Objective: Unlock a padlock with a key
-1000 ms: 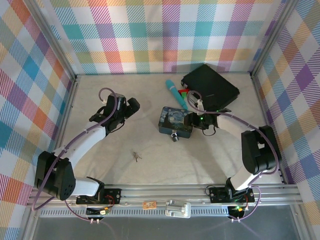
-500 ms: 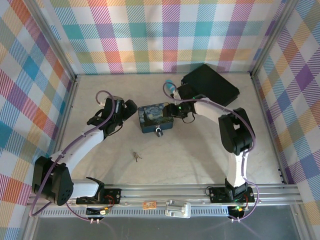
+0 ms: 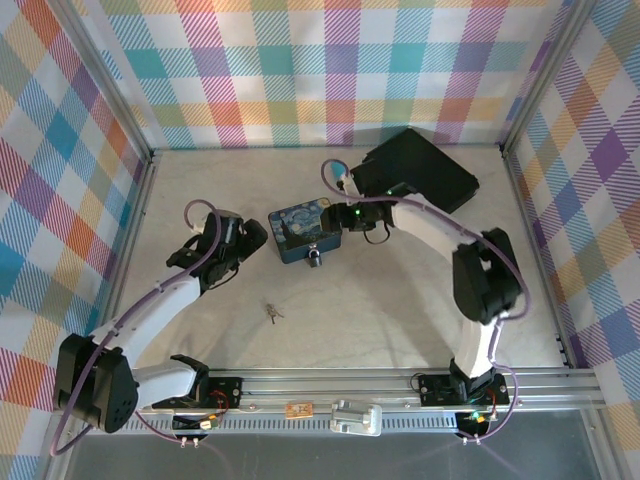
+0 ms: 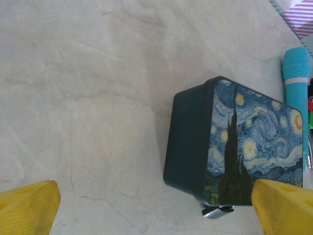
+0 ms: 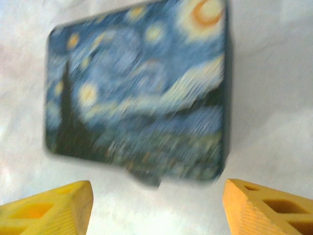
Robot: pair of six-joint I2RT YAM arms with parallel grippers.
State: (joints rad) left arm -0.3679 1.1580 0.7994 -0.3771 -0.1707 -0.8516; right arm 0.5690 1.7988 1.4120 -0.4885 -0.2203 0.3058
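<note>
Two arms work over a pale, faintly veined tabletop (image 3: 400,300). Pastel plaid panels (image 3: 60,150) close it in on the left, back and right, and an aluminium rail (image 3: 400,385) runs along the near edge.

- Left side: the left gripper (image 3: 250,238) is just left of the tin (image 3: 300,230). In the left wrist view its yellow fingertips (image 4: 29,208) stand wide apart with bare table and part of the tin and padlock in view between them.
- Centre, near: the key (image 3: 273,313) lies flat on the bare surface. It is alone, nearer the rail than the tin and well apart from both claws.
- Centre: the tin is lid up, showing a blue-and-yellow swirl print. The padlock (image 3: 314,259) hangs at the tin's near edge, small and dark, touching the tin. It is blurred in the right wrist view.
- Right of the tin: the right gripper (image 3: 335,217) is at the tin's far-right corner. Its fingers (image 5: 49,208) are spread, with nothing between them.
- A teal stick (image 4: 297,68) lies just beyond the tin.
- Back right: a black case (image 3: 425,170) lies flat near the rear wall.
</note>
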